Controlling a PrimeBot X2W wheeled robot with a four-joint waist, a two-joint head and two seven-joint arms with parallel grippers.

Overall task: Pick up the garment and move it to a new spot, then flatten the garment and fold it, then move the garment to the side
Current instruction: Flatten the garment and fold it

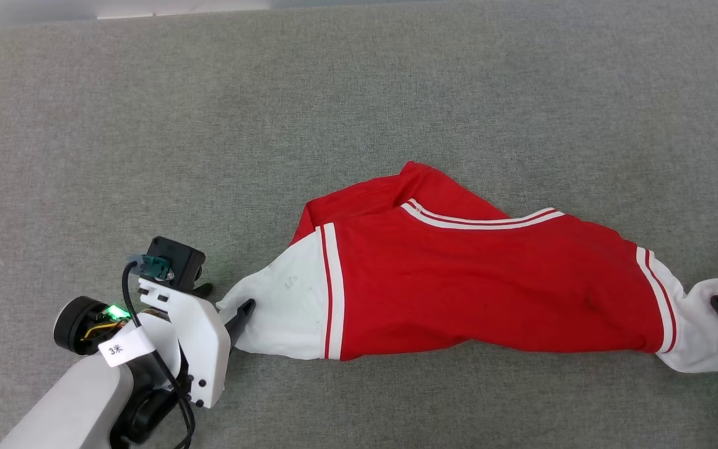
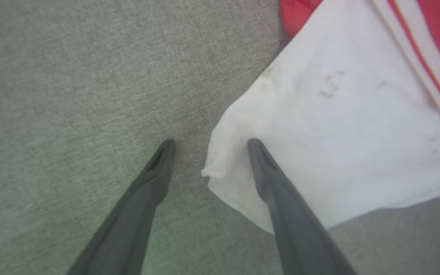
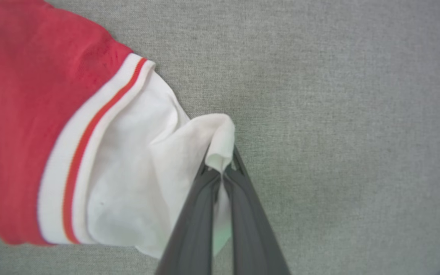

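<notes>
The place looked like a robot lab or test bay. A plain grey felt surface covered the whole work area, and a labelled, cabled arm reached over it.

The left gripper has its jaws spread wide. A white sleeve corner of the garment reaches in between the tips. One jaw crosses over it, the other over bare grey bench. Red cloth behind striped trim lies beyond the sleeve-side jaw.
</notes>
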